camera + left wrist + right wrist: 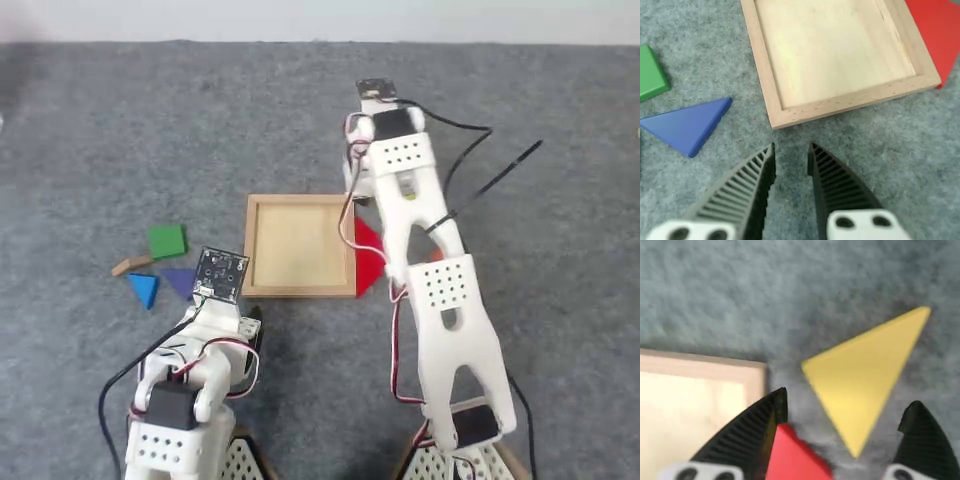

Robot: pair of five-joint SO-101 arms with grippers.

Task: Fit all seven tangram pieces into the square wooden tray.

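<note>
Item 1. Tray (300, 291): square, wooden, mid-desk, with no piece inside it yet.

Item 2. Yellow triangle (865, 375): flat on the grey desk (100, 130), just off one corner of the tray and clear of its rim. This looks like your next pick. One of its points sits between the jaws of your right gripper (849, 402), and the rest of it fans out ahead of them. Its long edge runs slantwise across the gap, so I judge you need some wrist turn before you close.

Item 3. Right gripper: jaws spread wide, holding nothing. It is by far the nearer arm to the yellow piece.

Item 4. Red triangle (368, 262): against the tray's right side, with one corner right beside a right jaw. Watch that you do not nudge it.

Item 5. Left gripper (790, 147): jaws a little apart and empty, low over the desk just short of the tray's near rim.

Item 6. Left cluster, just left of the tray: green square (167, 241), blue triangle (144, 288), purple triangle (181, 281), tan piece (132, 265). All are nearer your left arm.
</note>
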